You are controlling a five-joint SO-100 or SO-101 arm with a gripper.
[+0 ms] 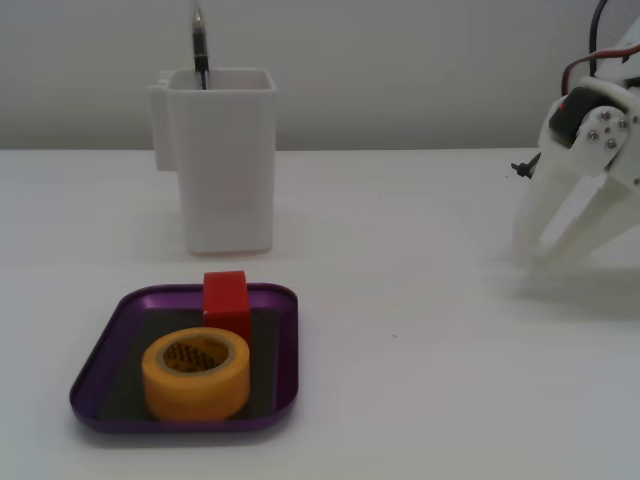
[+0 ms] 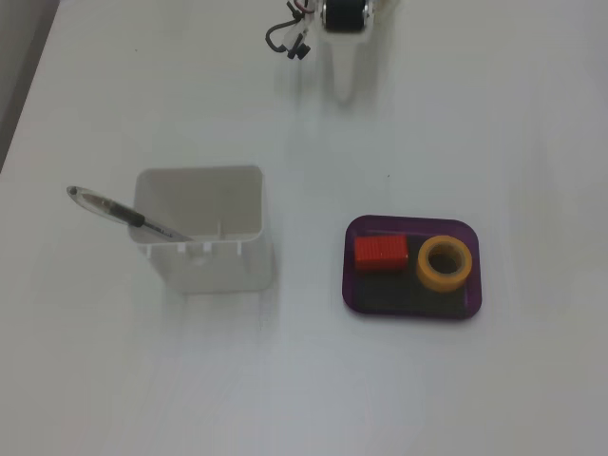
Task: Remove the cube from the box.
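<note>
Cube inside the box, hand far away.
The red cube stands in the purple box beside a yellow tape roll; the hand, fingers closed and empty, rests on the desk.

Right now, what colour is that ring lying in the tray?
Yellow: the tape roll shows best in the lower fixed view.

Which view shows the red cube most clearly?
The fixed view from above: the cube lies fully visible in the box. In the low fixed view, the yellow tape roll hides the cube's lower part.
</note>
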